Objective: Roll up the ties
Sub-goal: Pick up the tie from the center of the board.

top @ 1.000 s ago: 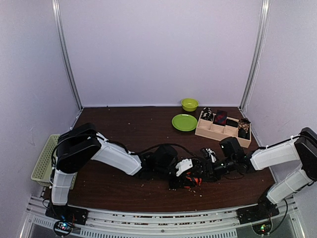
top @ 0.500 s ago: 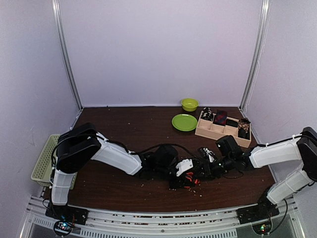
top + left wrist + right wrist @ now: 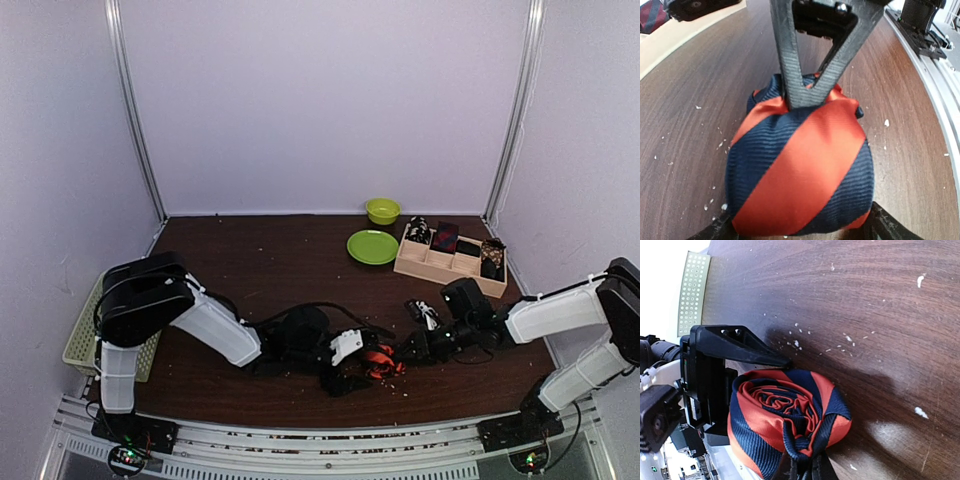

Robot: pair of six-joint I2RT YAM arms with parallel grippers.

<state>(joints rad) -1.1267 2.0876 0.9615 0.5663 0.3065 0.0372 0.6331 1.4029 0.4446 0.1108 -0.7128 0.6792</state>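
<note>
**Rolled tie on the surface, held by the right pincer.** The tie (image 3: pixel 800 175), orange-red with dark diagonal stripes, is wound into a compact roll. It rests on the brown surface (image 3: pixel 260 260) near its front edge, a little right of centre, between the two arms. The long axis of the roll runs roughly along the line joining the two pincers, left to right in the overhead view. Its open spiral end faces the right wrist camera, and its broad outer wrap faces the left wrist camera.

The left pincer (image 3: pixel 800 227) is open around the roll, one finger beside each curved flank. The right pincer (image 3: pixel 801 97) has its fingers drawn together, nipping a fold of cloth at the spiral end.

White specks lie scattered on the surface around the roll. Well apart, at the far right, stands a wooden tray (image 3: pixel 425 268) whose compartments hold other rolled ties (image 3: pixel 445 237). A green plate (image 3: pixel 372 246) lies just left of it, and a green bowl (image 3: pixel 383 210) sits behind the plate. A pale mesh basket (image 3: pixel 80 335) sits at the left edge.

Compared with half a second earlier, the left wrist has shifted leftward and slightly nearer the front edge. The right pincer has closed its fingers. More of the orange cloth now shows from overhead.
</note>
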